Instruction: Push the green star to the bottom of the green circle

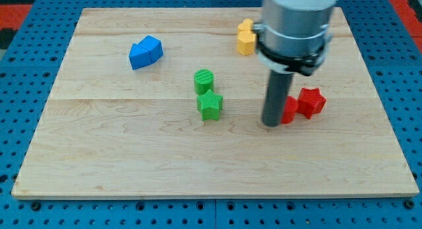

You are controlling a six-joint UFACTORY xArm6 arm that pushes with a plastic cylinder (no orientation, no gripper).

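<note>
Camera view: my tip (pixel 271 124) right of green star (pixel 210 105), seemingly hiding part of 1 red block (pixel 289 110).

Arm housing (pixel 297 24) cut off by the view's top edge; upper part out of frame and slightly blurred. Yellow block (pixel 246 37) partly covered on its right side by the housing; shape not determinable. Red block (pixel 289 110) just right of the rod partly hidden behind the rod; shape not determinable; contact with the red star (pixel 310 101) not determinable. Contact between my tip (pixel 271 124) and that partly hidden red block not determinable. Blue perforated base (pixel 26 31) cut off at all four edges of the view.
</note>
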